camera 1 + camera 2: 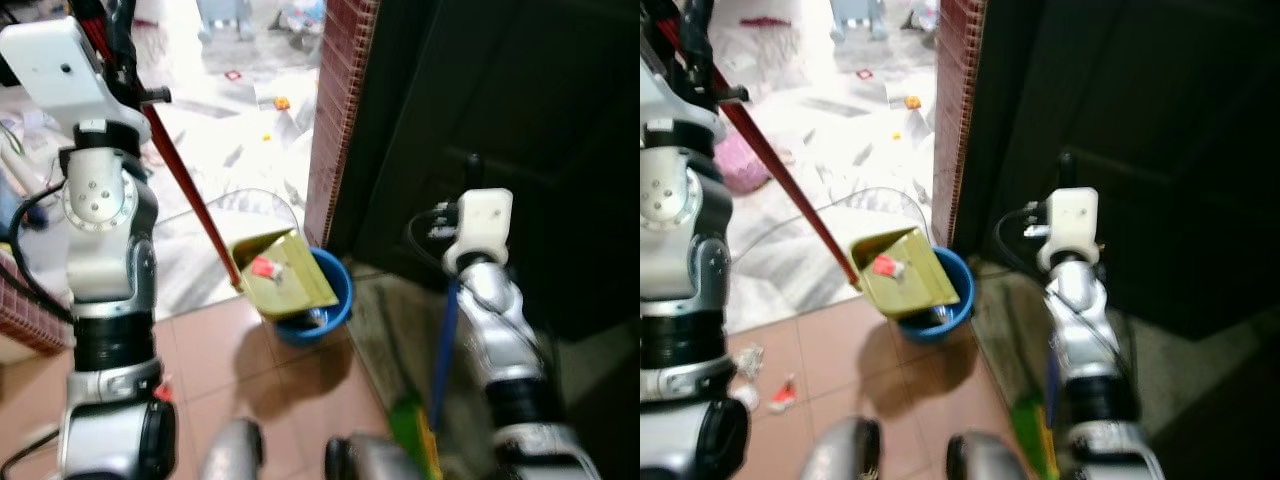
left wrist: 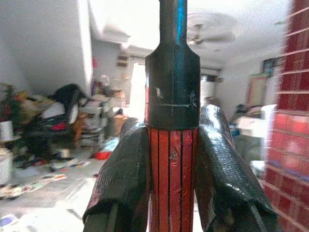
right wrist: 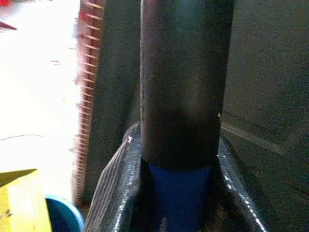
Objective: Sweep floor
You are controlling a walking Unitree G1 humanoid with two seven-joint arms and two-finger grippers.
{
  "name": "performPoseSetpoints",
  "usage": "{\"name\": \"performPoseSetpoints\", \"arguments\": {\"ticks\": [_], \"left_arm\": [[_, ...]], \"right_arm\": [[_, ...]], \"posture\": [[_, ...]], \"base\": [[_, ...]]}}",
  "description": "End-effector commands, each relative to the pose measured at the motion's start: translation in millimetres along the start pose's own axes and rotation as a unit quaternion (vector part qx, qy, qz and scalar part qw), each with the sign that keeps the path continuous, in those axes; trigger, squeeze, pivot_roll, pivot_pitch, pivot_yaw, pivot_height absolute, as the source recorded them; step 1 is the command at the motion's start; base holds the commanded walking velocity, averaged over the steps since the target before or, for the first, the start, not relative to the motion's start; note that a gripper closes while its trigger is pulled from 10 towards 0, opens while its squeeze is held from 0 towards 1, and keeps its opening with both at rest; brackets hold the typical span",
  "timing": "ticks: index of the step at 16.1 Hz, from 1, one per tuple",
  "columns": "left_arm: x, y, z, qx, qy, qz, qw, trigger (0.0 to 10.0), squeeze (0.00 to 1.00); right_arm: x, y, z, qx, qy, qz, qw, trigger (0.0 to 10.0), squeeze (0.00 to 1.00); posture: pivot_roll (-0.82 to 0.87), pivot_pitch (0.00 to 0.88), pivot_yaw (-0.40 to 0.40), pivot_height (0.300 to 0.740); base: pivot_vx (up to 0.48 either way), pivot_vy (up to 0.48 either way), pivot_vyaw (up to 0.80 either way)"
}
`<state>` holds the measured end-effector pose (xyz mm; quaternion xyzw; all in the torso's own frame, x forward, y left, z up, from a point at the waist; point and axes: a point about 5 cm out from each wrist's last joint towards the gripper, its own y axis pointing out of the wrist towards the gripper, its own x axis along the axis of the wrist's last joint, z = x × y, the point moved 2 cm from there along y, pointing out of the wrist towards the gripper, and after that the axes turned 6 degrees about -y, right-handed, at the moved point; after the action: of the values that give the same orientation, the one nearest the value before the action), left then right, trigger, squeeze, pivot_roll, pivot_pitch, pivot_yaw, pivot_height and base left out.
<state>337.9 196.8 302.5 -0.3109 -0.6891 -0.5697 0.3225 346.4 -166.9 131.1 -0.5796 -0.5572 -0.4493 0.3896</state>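
Left jaws point(image 2: 171, 183): clamping the dustpan point(image 1: 283, 270) handle.
Right jaws point(image 3: 176, 188): gripping the broom point(image 1: 441, 350).
Risk: scrap point(image 1: 264, 267) sliding past the bucket point(image 1: 335, 300) if I'm tipping crookedly.

Head stereo downward; wrist close-ups

- The brick pillar point(image 1: 340, 110) and dark door point(image 1: 520, 150) wall off the right.
- The blue bucket point(image 1: 335, 300), under the yellow dustpan point(image 1: 285, 270), blocks the pillar's foot.
- Open tiled floor point(image 1: 210, 340) lies left of the bucket.

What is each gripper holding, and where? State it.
Left gripper clamps the dustpan's red handle near its black top; right gripper clamps the broom's blue handle below its black cap.
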Motion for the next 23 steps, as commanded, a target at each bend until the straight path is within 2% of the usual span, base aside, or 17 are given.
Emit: {"name": "performPoseSetpoints", "arguments": {"ticks": [1, 3, 4, 6, 7, 9, 10, 11, 14, 16, 17, 18, 19, 20, 21, 23], "left_arm": [[19.7, 2.3, -13.2, -0.026, 0.019, -0.056, 0.998, 10.0, 0.0], [15.3, -1.3, -35.6, -0.068, 0.022, -0.068, 0.995, 10.0, 0.0], [12.9, -2.6, -41.1, -0.078, 0.022, -0.068, 0.994, 10.0, 0.0], [0.5, -11.6, -72.1, -0.138, -0.014, -0.047, 0.989, 10.0, 0.0], [-2.4, -14.9, -81.2, -0.161, -0.016, -0.041, 0.986, 10.0, 0.0], [-12.2, -33.6, -116.5, -0.263, -0.035, -0.018, 0.964, 10.0, 0.0], [-16.5, -47.3, -133.6, -0.323, -0.022, -0.017, 0.946, 10.0, 0.0], [-19.3, -56.3, -143.4, -0.361, -0.011, -0.018, 0.932, 10.0, 0.0], [-17.7, -72.0, -159.5, -0.436, 0.033, -0.046, 0.898, 10.0, 0.0], [-13.7, -74.3, -162.7, -0.455, 0.053, -0.066, 0.887, 10.0, 0.0], [-7.6, -75.1, -165.5, -0.47, 0.077, -0.093, 0.875, 10.0, 0.0], [0.7, -77.4, -170.4, -0.492, 0.119, -0.132, 0.852, 10.0, 0.0], [2.9, -76.0, -170.3, -0.488, 0.113, -0.133, 0.855, 10.0, 0.0], [8.8, -69.2, -167.4, -0.465, 0.101, -0.134, 0.869, 10.0, 0.0], [14.9, -61.0, -161.6, -0.433, 0.089, -0.138, 0.886, 10.0, 0.0], [31.0, -36.8, -139.7, -0.33, 0.042, -0.143, 0.932, 10.0, 0.0]], "right_arm": [[8.2, 1.1, -5.1, -0.008, -0.001, -0.019, 1.0, 10.0, 0.0], [8.4, 1.0, -3.7, -0.005, 0.0, -0.02, 1.0, 10.0, 0.0], [8.3, 1.4, -3.6, -0.005, 0.0, -0.02, 1.0, 10.0, 0.0], [9.9, 1.7, -3.8, -0.005, -0.001, -0.023, 1.0, 10.0, 0.0], [10.1, 1.8, -4.3, -0.005, -0.001, -0.023, 1.0, 10.0, 0.0], [9.2, 1.4, -6.3, -0.007, -0.003, -0.023, 1.0, 10.0, 0.0], [8.4, 1.5, -7.0, -0.007, -0.003, -0.022, 1.0, 10.0, 0.0], [8.3, 1.8, -7.2, -0.007, -0.003, -0.021, 1.0, 10.0, 0.0], [10.3, 2.5, -6.5, -0.01, 0.0, -0.023, 1.0, 10.0, 0.0], [11.3, 2.8, -7.0, -0.012, 0.0, -0.025, 1.0, 10.0, 0.0], [11.7, 3.3, -8.0, -0.014, 0.0, -0.026, 1.0, 10.0, 0.0], [11.8, 3.9, -8.6, -0.014, -0.001, -0.026, 1.0, 10.0, 0.0], [11.8, 4.0, -8.7, -0.014, -0.001, -0.026, 1.0, 10.0, 0.0], [11.9, 4.5, -8.3, -0.014, -0.001, -0.027, 1.0, 10.0, 0.0], [12.4, 4.7, -8.1, -0.013, 0.001, -0.029, 1.0, 10.0, 0.0], [14.6, 5.4, -7.5, -0.011, 0.013, -0.034, 0.999, 10.0, 0.0]], "posture": [[-0.03, 0.127, -0.043, 0.74], [-0.03, 0.125, -0.042, 0.74], [-0.03, 0.125, -0.042, 0.74], [-0.03, 0.125, -0.042, 0.74], [-0.03, 0.125, -0.042, 0.74], [-0.04, 0.12, -0.04, 0.74], [-0.04, 0.12, -0.04, 0.74], [-0.04, 0.123, -0.041, 0.74], [-0.05, 0.132, -0.028, 0.74], [-0.05, 0.133, -0.027, 0.74], [-0.05, 0.133, -0.027, 0.74], [-0.05, 0.136, -0.029, 0.74], [-0.05, 0.136, -0.029, 0.74], [-0.05, 0.136, -0.031, 0.74], [-0.05, 0.137, -0.032, 0.74], [-0.05, 0.141, -0.034, 0.74]], "base": [[0.0, 0.0, 0.0], [0.0, 0.0, 0.0], [0.0, 0.0, 0.0], [0.0, 0.0, 0.0], [0.0, 0.0, 0.0], [0.0, 0.0, 0.0], [0.0, 0.0, 0.0], [0.0, 0.0, 0.0], [0.0, 0.0, 0.0], [0.0, 0.0, 0.0], [0.0, 0.0, 0.0], [0.0, 0.0, 0.0], [0.0, 0.0, 0.0], [0.0, 0.0, 0.0], [0.0, 0.0, 0.0], [0.0, 0.0, 0.0]]}}
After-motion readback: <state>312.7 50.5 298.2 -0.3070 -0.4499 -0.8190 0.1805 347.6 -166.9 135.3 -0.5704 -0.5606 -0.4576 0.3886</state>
